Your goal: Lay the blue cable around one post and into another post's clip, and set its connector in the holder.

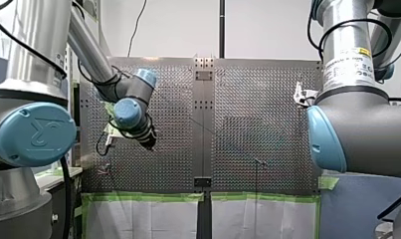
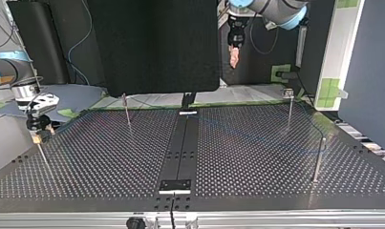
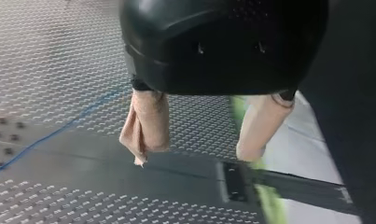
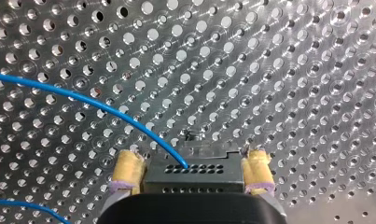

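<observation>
In the right wrist view the blue cable (image 4: 106,109) curves over the perforated plate into a black connector block (image 4: 195,169). My right gripper (image 4: 190,179) stands open, its yellow pads (image 4: 127,170) flanking that block's two sides. Seen in the top view, my right gripper (image 2: 37,131) sits low at the left edge over a thin post (image 2: 43,155). High behind the table hangs my left gripper (image 2: 234,55), open. Nothing lies between its beige pads (image 3: 146,126), and the cable (image 3: 59,130) passes below them. A faint length of cable (image 2: 257,138) crosses the table's right half.
Thin upright posts stand at the back left (image 2: 127,112), back right (image 2: 289,109) and right (image 2: 319,160) of the top view. A dark strip (image 2: 183,152) runs down the table's middle. A black screen (image 2: 152,45) rises behind it. Green tape (image 1: 143,196) edges the front view's near side.
</observation>
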You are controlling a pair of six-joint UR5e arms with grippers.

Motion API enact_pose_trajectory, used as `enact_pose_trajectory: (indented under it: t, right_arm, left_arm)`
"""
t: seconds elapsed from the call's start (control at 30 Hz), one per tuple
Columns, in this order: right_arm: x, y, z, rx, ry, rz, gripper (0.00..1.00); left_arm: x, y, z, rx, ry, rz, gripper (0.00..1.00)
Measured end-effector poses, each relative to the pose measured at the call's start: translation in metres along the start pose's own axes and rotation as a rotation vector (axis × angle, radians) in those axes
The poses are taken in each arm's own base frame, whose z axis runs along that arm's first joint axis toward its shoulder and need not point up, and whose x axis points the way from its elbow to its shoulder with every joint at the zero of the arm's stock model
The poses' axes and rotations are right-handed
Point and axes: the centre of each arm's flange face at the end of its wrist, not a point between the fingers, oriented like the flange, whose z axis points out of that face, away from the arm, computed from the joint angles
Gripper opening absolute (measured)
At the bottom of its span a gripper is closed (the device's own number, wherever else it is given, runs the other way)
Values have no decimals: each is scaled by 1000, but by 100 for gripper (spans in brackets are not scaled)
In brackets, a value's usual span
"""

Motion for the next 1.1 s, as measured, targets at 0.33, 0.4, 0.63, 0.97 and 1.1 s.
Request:
enact_pose_trajectory:
  t: [0.33,0.4,0.63,0.97,1.1]
  right_arm:
    - [0,0,0,0,0,0,87]
    - [0,0,0,0,0,0,87]
    - [0,0,0,0,0,0,87]
    - [0,0,0,0,0,0,87]
    - [0,0,0,0,0,0,87]
  left_arm:
    - [56,-6,-22,13,56,61,100]
    - [64,-8,-28,28,59,56,100]
    - [89,-12,-54,92,61,27,100]
    - [91,-37,-70,196,-29,24,100]
    - [80,-57,-68,245,-88,10,100]
